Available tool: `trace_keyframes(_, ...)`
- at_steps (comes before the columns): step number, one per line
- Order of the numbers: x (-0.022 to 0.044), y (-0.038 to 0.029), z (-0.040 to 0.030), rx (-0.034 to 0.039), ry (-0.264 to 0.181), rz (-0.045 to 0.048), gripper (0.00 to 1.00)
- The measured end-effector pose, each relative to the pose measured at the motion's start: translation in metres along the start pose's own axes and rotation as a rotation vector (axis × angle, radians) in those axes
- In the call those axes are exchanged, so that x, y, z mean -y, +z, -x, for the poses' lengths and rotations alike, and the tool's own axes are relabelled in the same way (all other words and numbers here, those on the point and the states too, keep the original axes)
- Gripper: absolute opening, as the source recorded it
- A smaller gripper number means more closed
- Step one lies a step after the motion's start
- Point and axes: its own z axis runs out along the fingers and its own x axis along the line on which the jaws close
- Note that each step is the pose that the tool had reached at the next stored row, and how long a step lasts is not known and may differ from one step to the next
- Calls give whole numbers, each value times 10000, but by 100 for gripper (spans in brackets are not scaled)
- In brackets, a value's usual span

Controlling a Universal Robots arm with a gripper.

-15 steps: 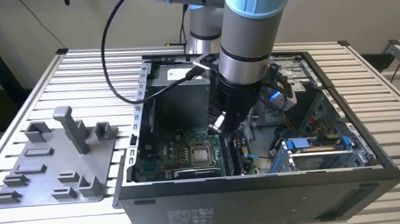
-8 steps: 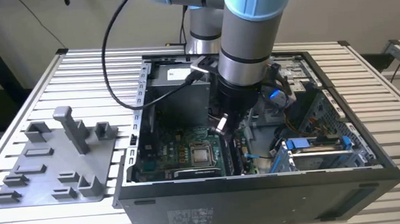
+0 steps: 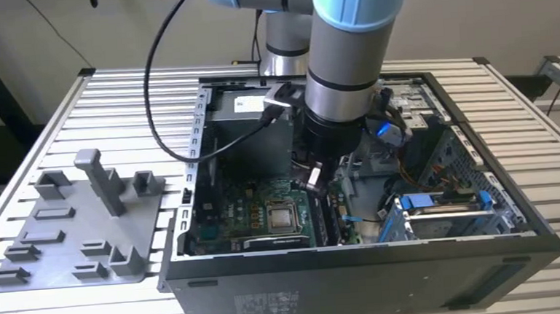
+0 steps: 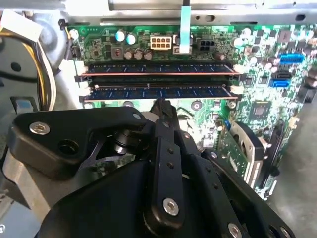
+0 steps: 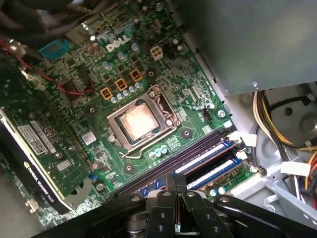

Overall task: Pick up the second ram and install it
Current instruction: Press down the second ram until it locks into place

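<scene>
My gripper reaches down inside the open computer case, over the memory slots of the green motherboard. Its two black fingers are pressed together, shut with nothing between them. Their tips rest at the middle of the top edge of the second ram, a long dark stick with blue chips, seen in both wrist views. The stick lies level along its slot between white end latches. Another stick sits in a parallel slot just beyond it.
The processor in its socket lies beside the slots, and a graphics card beyond it. Yellow and black cables and the power supply box crowd one end. A grey fixture plate lies outside the case on the exterior view's left.
</scene>
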Motion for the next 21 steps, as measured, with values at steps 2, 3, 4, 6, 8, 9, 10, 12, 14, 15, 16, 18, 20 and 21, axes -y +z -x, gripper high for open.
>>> trace_keyframes(2,-1,5,-1,1,-301,0,11)
trace_keyframes(3,-2,8,-1,3,-445,-1,11)
trace_keyframes(4,-2,11,-2,5,-590,-1,11)
trace_keyframes(6,-3,18,-2,8,-887,-2,11)
trace_keyframes(8,-5,26,-3,10,-1180,-2,11)
trace_keyframes(9,-6,29,-4,11,-1323,-3,11)
trace_keyframes(10,-6,33,-4,13,-1467,-3,11)
trace_keyframes(12,-7,39,-5,14,-1762,-3,11)
trace_keyframes(14,-8,45,-6,19,-2056,-5,11)
trace_keyframes(15,-8,48,-6,22,-2201,-5,11)
trace_keyframes(16,-9,52,-6,23,-2348,-6,11)
trace_keyframes(18,-10,61,-7,29,-2645,-6,11)
trace_keyframes(20,-11,71,-8,36,-2934,-5,11)
trace_keyframes(21,-11,77,-8,41,-3088,-3,11)
